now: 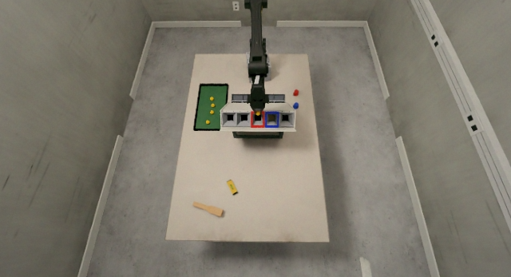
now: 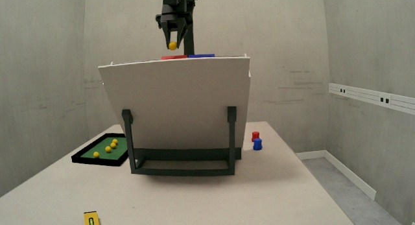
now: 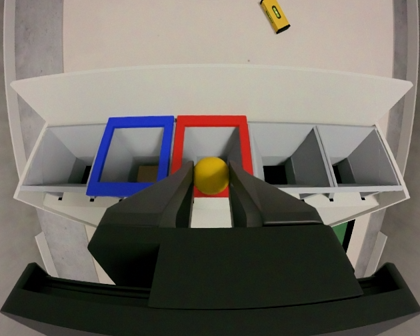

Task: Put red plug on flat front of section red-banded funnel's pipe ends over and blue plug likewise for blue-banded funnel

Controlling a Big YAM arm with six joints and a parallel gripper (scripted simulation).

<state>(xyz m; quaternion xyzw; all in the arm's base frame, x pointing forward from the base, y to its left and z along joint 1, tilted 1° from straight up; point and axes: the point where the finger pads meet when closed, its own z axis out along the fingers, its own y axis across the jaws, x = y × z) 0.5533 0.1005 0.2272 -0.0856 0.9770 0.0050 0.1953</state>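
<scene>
My gripper (image 1: 258,112) (image 2: 172,43) (image 3: 211,168) is shut on a yellow marble (image 1: 258,113) (image 2: 172,45) (image 3: 211,175). It holds the marble just above the red-banded funnel (image 1: 251,120) (image 2: 174,57) (image 3: 212,121). The blue-banded funnel (image 1: 271,126) (image 2: 201,56) (image 3: 105,155) is right beside it. Three grey funnels complete the row. The white cover (image 2: 178,102) (image 3: 210,94) hides the pipes. The red plug (image 1: 295,92) (image 2: 255,136) and the blue plug (image 1: 295,105) (image 2: 257,144) stand on the table beside the rig. Several yellow marbles (image 1: 211,105) (image 2: 108,148) lie in the green tray (image 1: 204,117) (image 2: 120,150).
A yellow spirit level (image 1: 231,187) (image 2: 91,218) (image 3: 274,16) and a wooden spatula (image 1: 207,208) lie on the table (image 1: 255,181) in front of the rig. A dark stand (image 2: 183,160) carries the cover. The collecting sections behind it are mostly hidden.
</scene>
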